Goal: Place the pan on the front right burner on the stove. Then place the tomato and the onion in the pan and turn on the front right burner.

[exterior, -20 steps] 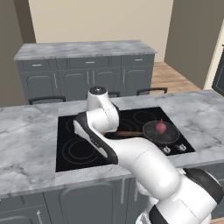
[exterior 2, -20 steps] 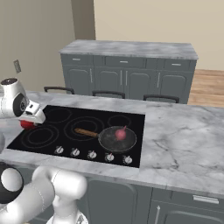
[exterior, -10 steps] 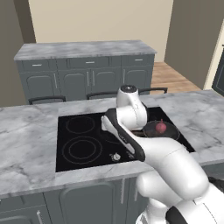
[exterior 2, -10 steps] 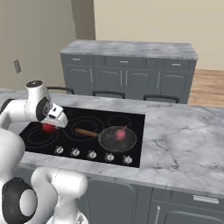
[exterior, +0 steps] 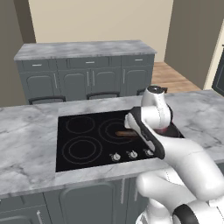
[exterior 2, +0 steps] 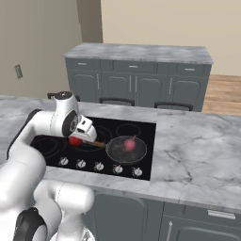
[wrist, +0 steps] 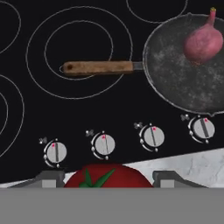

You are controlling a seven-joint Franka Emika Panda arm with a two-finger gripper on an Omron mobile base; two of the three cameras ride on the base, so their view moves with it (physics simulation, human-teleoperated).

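Tomato [wrist: 106,176] now nearer pan [wrist: 183,78] than before

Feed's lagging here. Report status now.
Pincer shut on tomato, above the knobs. Onion already in pan. Path to pan unobstructed.

We see a grey marble counter [exterior 2: 188,146] with the stove [exterior 2: 141,129], a black glass cooktop, set into it. On the stove sits the pan [exterior 2: 126,150], over the front right burner just behind the row of silver knobs [wrist: 104,144]; its wooden handle [wrist: 98,67] stretches across the middle ring circle [wrist: 78,50].
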